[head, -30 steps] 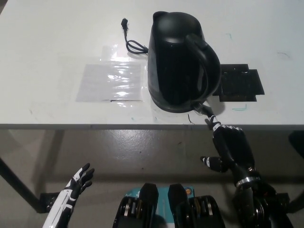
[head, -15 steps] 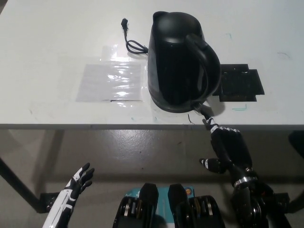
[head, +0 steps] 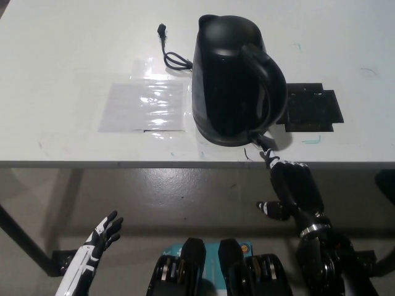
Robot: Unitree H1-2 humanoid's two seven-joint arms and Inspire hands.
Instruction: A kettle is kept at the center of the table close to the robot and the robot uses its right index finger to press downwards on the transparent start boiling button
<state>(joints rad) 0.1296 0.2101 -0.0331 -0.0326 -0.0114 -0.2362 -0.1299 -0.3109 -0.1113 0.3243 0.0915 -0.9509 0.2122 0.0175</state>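
Kettle (head: pixel 237 80) stands upright at table (head: pixel 74 55) centre, near edge. Right hand (head: pixel 290 185), at its 5 o'clock: one finger extended to the base, others curled, clamping nothing. Left hand (head: pixel 102 235) idle at 7 o'clock, fingers apart.

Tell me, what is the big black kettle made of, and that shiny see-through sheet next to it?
The kettle looks like black plastic with a smooth, slightly glossy finish: soft highlights run along its handle and lid, though coated metal can't be ruled out. The sheet seems to be thin clear plastic film: the white table shows through it, and wrinkly bright glare sits on top.
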